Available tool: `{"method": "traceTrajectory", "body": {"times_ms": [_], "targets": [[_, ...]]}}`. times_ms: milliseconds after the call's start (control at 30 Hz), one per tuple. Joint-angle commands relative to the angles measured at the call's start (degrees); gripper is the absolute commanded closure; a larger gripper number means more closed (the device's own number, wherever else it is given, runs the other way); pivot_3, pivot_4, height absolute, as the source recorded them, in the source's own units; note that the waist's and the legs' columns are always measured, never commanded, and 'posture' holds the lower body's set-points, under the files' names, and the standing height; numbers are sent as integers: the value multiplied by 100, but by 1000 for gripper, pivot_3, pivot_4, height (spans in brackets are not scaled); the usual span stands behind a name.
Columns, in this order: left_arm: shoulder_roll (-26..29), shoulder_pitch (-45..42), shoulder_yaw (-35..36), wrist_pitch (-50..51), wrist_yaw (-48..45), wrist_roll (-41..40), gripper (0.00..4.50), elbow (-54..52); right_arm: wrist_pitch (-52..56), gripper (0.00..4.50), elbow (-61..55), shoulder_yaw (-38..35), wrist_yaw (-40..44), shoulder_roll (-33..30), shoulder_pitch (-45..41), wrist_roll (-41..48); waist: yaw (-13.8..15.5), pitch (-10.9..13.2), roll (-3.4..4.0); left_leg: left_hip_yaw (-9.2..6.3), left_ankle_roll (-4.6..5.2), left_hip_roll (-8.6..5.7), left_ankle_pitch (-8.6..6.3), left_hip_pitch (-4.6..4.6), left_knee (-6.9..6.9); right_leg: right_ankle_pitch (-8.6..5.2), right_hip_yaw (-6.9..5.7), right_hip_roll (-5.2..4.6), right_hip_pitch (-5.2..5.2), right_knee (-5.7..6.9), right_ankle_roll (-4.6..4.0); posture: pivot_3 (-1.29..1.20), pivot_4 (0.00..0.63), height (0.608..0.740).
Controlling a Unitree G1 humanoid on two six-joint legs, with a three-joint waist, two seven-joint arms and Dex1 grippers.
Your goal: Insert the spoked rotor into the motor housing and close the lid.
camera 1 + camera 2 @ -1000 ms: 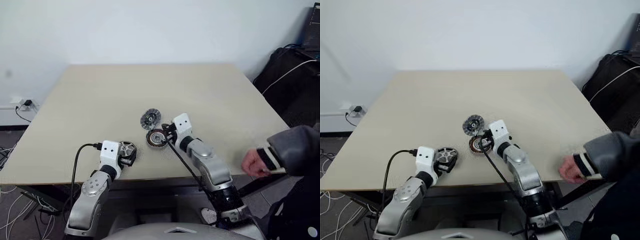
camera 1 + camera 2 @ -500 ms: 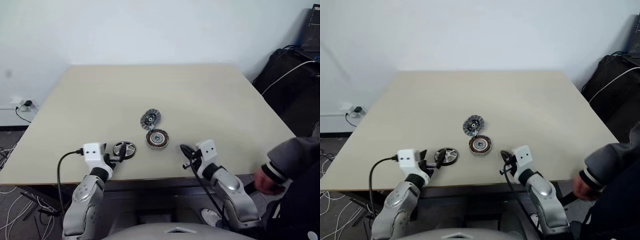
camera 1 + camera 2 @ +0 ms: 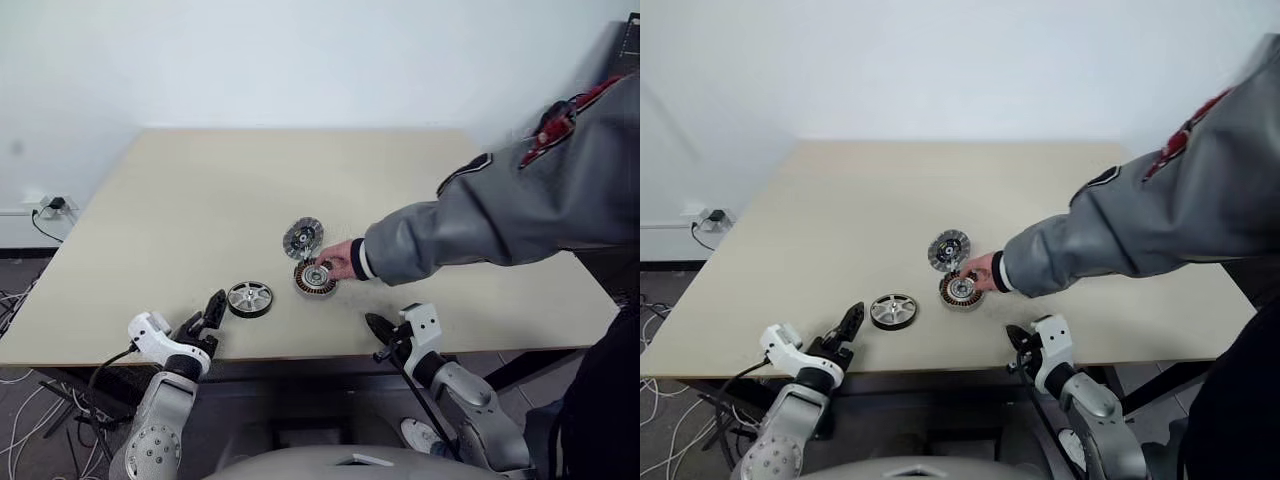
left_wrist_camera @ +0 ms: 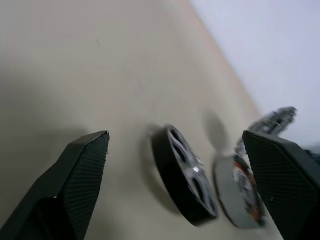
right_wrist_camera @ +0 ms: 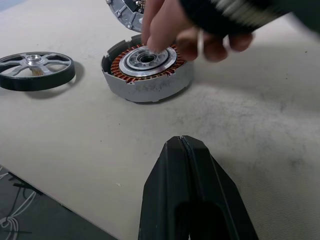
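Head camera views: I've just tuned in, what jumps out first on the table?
A person's hand in a grey sleeve reaches in from the right and touches the motor housing near mid-table, with the lid just behind it. The spoked rotor lies flat to the housing's left, in front of the open left gripper. The right gripper, shut and empty, sits at the near edge.
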Motion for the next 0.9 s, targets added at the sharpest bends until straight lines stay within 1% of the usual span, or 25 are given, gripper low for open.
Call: {"method": "traceTrajectory", "body": {"times_ms": [33,567,700,800,900], "targets": [[-288,-56,-74,74,-2,-425,0,-16,-20,4469,-157,-69,15,-33,-40,70,1,0,0,0,0,0,0,0,0,0,0,0,1,0,0,0,0,740],[-161,-140,-244,32,45,-461,0,222,-275,4469,313,-82,90,-47,-202,1,2,1,-3,1,-1,-4,0,-1,0,3,1,0,4,0,-5,0,0,740],[-135,-139,-289,30,32,-454,0,186,-559,4469,752,-122,203,-48,-280,-15,-2,1,-3,1,-1,-4,0,0,0,5,1,0,4,0,-9,0,0,740],[-110,-145,-294,21,42,-437,0,169,-891,4469,1294,-190,338,-59,-405,-14,-3,1,-3,1,-1,-7,0,0,0,6,1,1,6,-1,-11,0,0,740],[-72,-150,-311,-3,48,-383,0,164,-1060,4469,1504,-229,401,-58,-465,-9,-3,1,-3,1,-1,-15,0,-1,0,14,1,1,7,-1,-24,0,0,740]]}}
